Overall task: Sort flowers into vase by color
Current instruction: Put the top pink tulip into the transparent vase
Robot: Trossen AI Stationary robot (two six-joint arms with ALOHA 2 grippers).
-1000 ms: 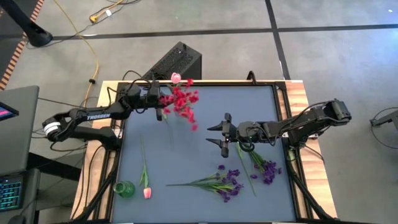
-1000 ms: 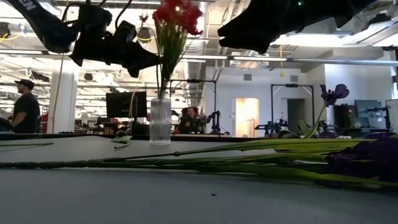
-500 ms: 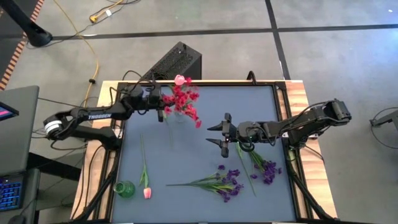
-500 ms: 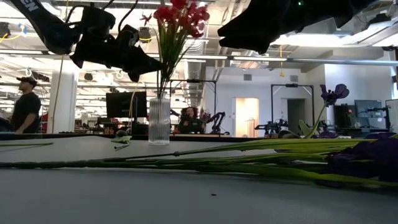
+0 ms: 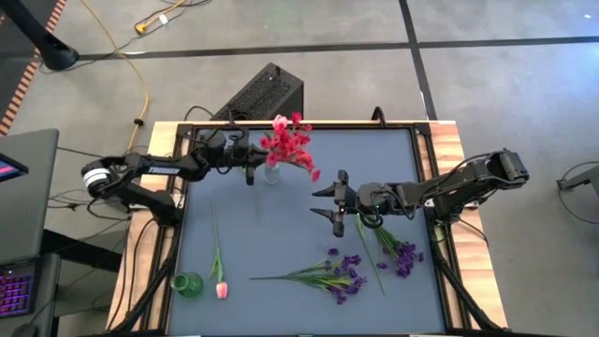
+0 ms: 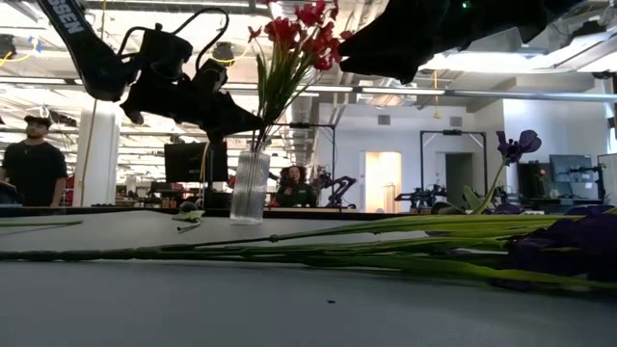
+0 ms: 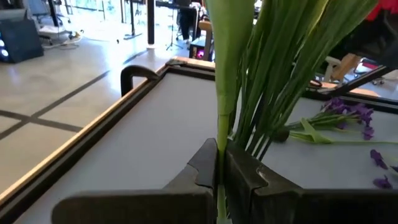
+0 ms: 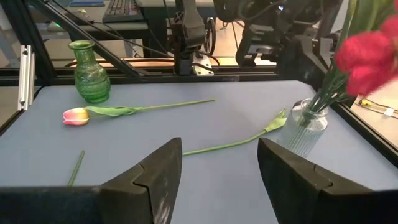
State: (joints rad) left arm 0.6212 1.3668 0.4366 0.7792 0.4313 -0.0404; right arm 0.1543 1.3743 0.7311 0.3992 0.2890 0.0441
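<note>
A clear ribbed glass vase (image 5: 271, 174) (image 6: 249, 188) stands near the table's far edge, left of centre, and leans a little. Red blossom sprays (image 5: 290, 145) (image 6: 301, 34) rise from it, tipped toward the right, with a pink bud (image 5: 280, 123) on top. My left gripper (image 5: 251, 168) (image 7: 221, 180), just left of the vase's mouth, is shut on a green flower stem. My right gripper (image 5: 334, 199) (image 8: 221, 168) hovers open over the table's middle and holds nothing. A pink tulip (image 5: 218, 271) lies by a green vase (image 5: 187, 285). Purple flowers (image 5: 337, 278) lie near the front. My left gripper pinches a green stem (image 7: 222, 134) between its two fingers (image 7: 245, 177), well below the blossoms. The fingers come about level from the table's left and lie across the stem. The stem stands nearly upright beside the red spray's stems (image 7: 280, 93). Its lower part runs on below the fingers.
A second purple bunch (image 5: 398, 251) lies under my right arm. A loose green stem (image 8: 236, 143) lies between the two vases. A black box (image 5: 267, 94) sits behind the table's far edge. A person (image 6: 34, 159) stands beyond the table on the left.
My left gripper has sunk and gone toward the clear vase, staying shut on the stem. The red sprays have swung from upright to leaning toward the table's right, and the vase now tips slightly.
</note>
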